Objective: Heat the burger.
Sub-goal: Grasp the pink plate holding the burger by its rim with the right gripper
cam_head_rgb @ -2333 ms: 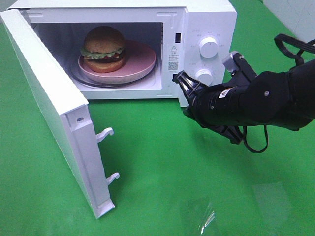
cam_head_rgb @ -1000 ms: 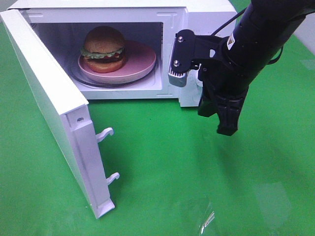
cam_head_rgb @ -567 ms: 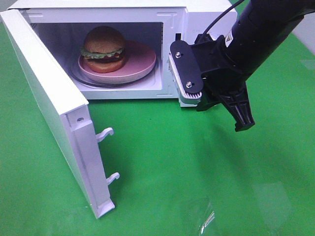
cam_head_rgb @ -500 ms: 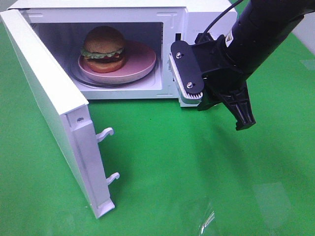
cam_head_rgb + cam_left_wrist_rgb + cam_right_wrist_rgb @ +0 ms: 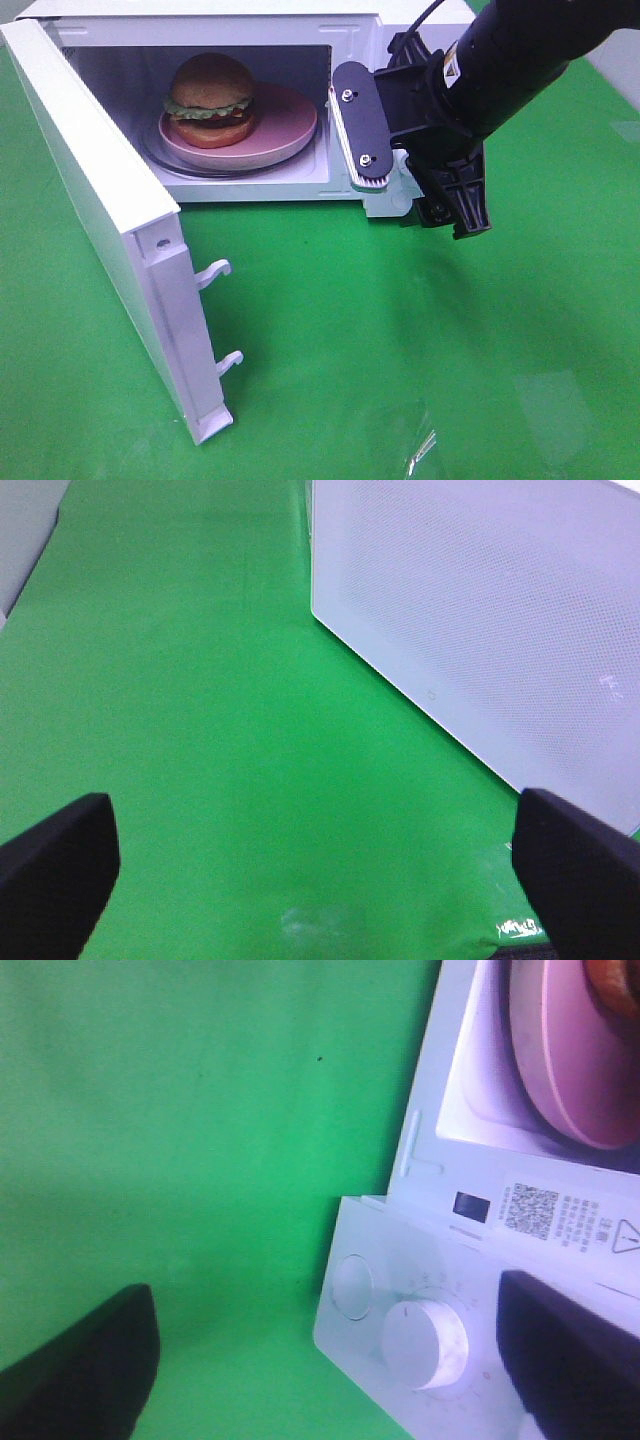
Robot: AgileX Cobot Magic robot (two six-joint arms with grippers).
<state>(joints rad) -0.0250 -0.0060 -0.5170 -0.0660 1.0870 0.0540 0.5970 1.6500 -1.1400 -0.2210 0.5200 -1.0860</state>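
Green bench [image 5: 340, 340] carries a white microwave [image 5: 200, 8], its door [image 5: 95, 210] swung wide open. Inside the oven cavity the burger [image 5: 210, 95] sits on a pink plate [image 5: 290, 125], towards the plate's left side. In front of the control panel hangs the right gripper [image 5: 418, 205], jaws spread wide, grasping nothing; a white knob [image 5: 425, 1345] shows between its fingers in the wrist view. Near the door's outer face is the left gripper [image 5: 318, 880], jaws also spread, empty.
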